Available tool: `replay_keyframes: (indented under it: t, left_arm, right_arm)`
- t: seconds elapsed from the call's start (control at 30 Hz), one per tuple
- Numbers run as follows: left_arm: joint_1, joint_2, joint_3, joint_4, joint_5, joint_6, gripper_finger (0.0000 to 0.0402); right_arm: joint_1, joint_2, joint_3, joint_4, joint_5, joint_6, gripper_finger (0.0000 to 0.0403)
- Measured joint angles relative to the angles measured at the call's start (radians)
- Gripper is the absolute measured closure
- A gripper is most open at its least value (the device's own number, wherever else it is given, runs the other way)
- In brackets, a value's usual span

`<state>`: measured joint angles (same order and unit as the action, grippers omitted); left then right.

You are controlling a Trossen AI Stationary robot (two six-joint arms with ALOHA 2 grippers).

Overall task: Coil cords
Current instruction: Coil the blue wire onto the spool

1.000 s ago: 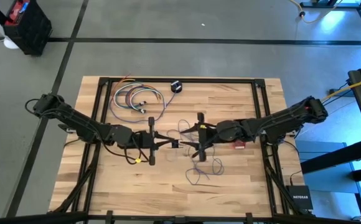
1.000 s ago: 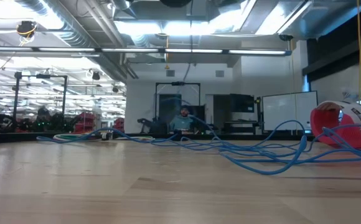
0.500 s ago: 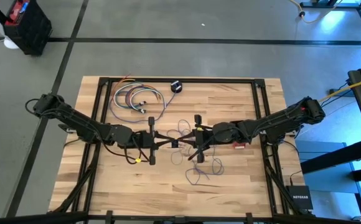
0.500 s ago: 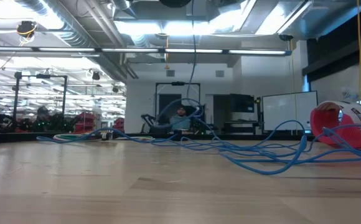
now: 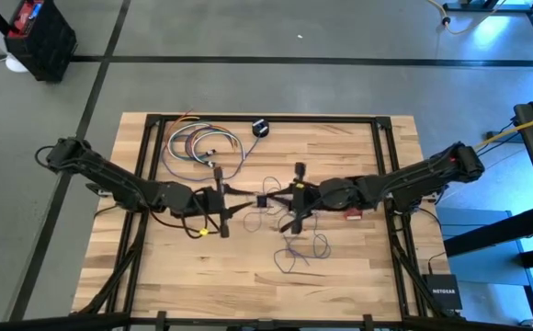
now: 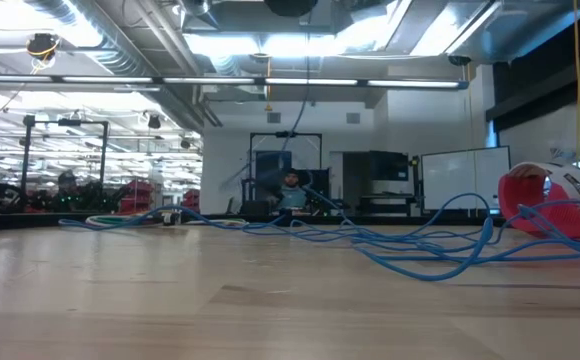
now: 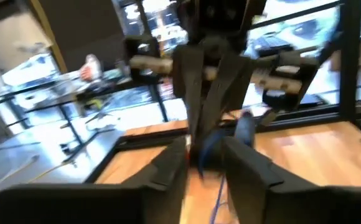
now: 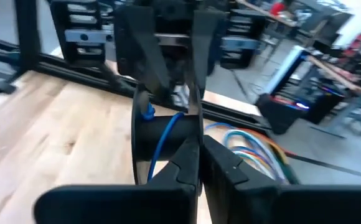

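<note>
Above the table's middle my two grippers meet tip to tip. Between them is the small black round puck (image 5: 261, 199) (image 8: 165, 134), and its thin bluish-purple cord (image 5: 296, 250) drops from it into loose loops on the wood (image 6: 420, 255). My right gripper (image 5: 273, 198) (image 8: 198, 152) is shut at the puck. My left gripper (image 5: 248, 199) (image 7: 203, 155) is open, one finger on either side of the puck and the right fingertips. The small red-and-white block lies on the table under my right arm. My right gripper comes in level from the table's right, and its shut fingertips (image 8: 193, 146) meet at the puck's end (image 8: 190, 127), where the cord (image 8: 162, 140) runs off. I cannot tell whether they pinch the puck's rim or the cord. The puck is lifted clear, and the cord hangs slack below it.
A coil of many-coloured cords (image 5: 198, 147) and a small black object (image 5: 260, 128) lie near the table's far edge. The near half of the wooden top (image 5: 211, 276) carries only the purple loops. A black frame (image 5: 386, 165) runs around the table.
My right gripper has shut at the puck, and my left gripper has then opened off it. Both arms have stayed where they were. The puck stays up between the two grippers, shifted slightly toward the far edge, and the hanging cord swings.
</note>
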<state>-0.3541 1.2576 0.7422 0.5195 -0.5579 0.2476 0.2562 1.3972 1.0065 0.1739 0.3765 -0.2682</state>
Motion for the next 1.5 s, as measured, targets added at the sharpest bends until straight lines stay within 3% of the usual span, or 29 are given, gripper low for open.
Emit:
replay_keyframes:
  t: [0.07, 0.23, 0.43, 0.57, 0.7, 1.1, 1.23, 1.5]
  left_arm:
    - [-0.016, -0.028, 0.0, -0.051, -0.052, -0.006, 0.0281]
    - [-0.041, -0.054, 0.0, -0.171, -0.059, -0.101, 0.0265]
    - [0.005, 0.101, 0.0, -0.123, -0.06, -0.196, 0.027]
    - [0.047, 0.219, 0.0, -0.028, -0.06, -0.196, 0.027]
    - [0.085, 0.281, 0.012, -0.036, -0.06, -0.199, 0.0271]
    - [0.174, 0.325, 0.025, -0.191, 0.033, -0.236, 0.0271]
    - [0.191, 0.324, 0.025, -0.172, 0.139, -0.274, 0.0271]
    - [0.236, 0.354, 0.025, -0.163, 0.169, -0.356, 0.0271]
  right_arm:
    - [0.0, -0.045, 0.0, -0.039, 0.029, 0.0, 0.0395]
    - [0.014, -0.146, -0.001, -0.14, 0.158, 0.012, 0.0392]
    - [0.034, -0.169, -0.031, -0.132, 0.242, 0.02, 0.0397]
    - [0.032, -0.169, -0.049, -0.118, 0.254, 0.028, 0.0394]
    - [0.032, -0.168, -0.053, -0.132, 0.257, 0.028, 0.0397]
    - [0.032, -0.168, -0.053, -0.158, 0.236, 0.029, 0.0393]
    - [0.032, -0.168, -0.053, -0.163, 0.236, 0.029, 0.0392]
    - [0.032, -0.168, -0.053, -0.179, 0.237, 0.036, 0.0391]
